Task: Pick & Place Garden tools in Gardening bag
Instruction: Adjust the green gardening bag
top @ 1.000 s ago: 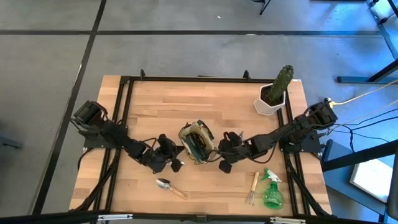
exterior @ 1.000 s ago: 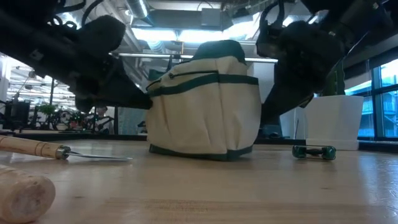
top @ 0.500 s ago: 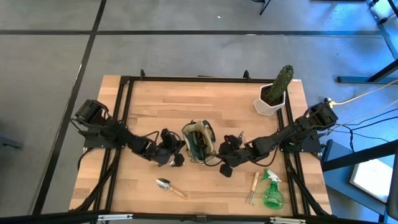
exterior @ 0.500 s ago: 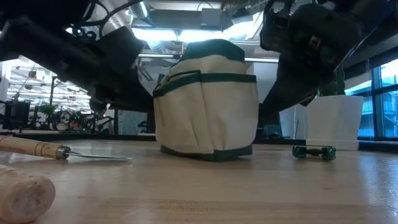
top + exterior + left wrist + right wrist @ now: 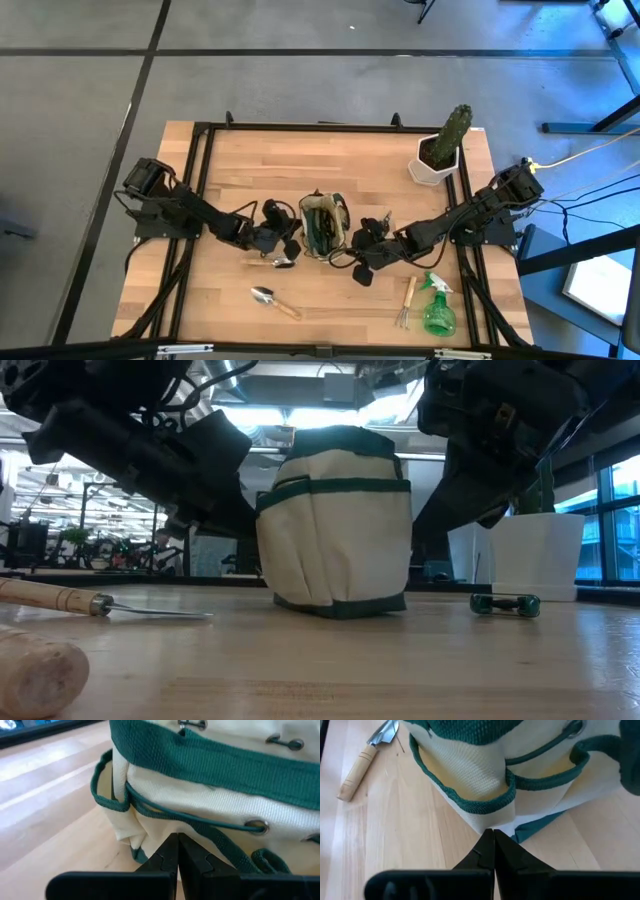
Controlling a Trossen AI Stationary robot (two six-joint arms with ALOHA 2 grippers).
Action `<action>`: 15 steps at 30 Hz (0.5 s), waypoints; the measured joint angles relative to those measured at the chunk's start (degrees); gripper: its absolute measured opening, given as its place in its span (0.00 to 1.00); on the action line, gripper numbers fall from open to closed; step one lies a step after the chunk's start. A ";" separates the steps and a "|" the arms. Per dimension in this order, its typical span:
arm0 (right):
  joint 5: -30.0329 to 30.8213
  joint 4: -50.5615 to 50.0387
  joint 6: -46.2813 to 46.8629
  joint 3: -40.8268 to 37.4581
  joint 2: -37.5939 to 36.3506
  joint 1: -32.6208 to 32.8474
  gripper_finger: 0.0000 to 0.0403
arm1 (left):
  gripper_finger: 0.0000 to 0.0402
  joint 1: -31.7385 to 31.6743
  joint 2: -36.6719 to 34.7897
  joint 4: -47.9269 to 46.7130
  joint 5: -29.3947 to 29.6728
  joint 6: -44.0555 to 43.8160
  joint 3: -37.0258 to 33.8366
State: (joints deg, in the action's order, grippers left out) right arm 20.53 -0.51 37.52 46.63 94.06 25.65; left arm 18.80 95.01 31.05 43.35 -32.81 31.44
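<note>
The beige and green gardening bag [image 5: 322,222] stands upright on its base at the table's middle [image 5: 340,530]. Something dark shows in its open top. My left gripper [image 5: 289,241] is shut at the bag's left side [image 5: 177,840]. My right gripper [image 5: 353,248] is shut at its right side [image 5: 490,834]. The wooden-handled trowel [image 5: 273,300] lies flat near the front edge and also shows in the right wrist view [image 5: 367,760]. The hand fork [image 5: 406,302] and the green spray bottle [image 5: 437,310] lie at the front right. My left gripper touches the bag's side wall about halfway up, just under a thin green cord, with its shut fingertips. It comes level from the table's left. I cannot tell whether cloth is caught between the fingers. The bag stands on the table. My right gripper touches the bag's lower corner [image 5: 492,822], below a green-edged side pocket, with its shut fingertips. It comes from the table's right, slanting down. I cannot tell whether cloth is caught between them.
A cactus in a white pot [image 5: 437,160] stands at the far right corner. A small green and black thing [image 5: 505,604] lies on the table to the right of the bag in the low view. A black frame [image 5: 200,200] edges the table.
My left gripper has gone toward the table's right edge. The bag has slid a little to the right with it and turned about. In the low view it looks narrower and more upright than before. My right gripper has hardly moved.
</note>
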 joint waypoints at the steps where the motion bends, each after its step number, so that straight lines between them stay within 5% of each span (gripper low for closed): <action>1: 0.00 0.04 0.00 0.00 0.00 0.00 0.00 | 0.00 -0.24 0.02 0.52 -0.12 0.59 0.00; 15: 0.30 2.71 -0.53 0.00 -0.02 0.19 0.00 | 0.00 -4.01 -5.13 1.45 -2.40 7.43 0.00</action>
State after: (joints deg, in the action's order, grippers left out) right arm 20.84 2.20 36.99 46.63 94.04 25.84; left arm 14.79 89.87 32.50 40.95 -25.38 31.44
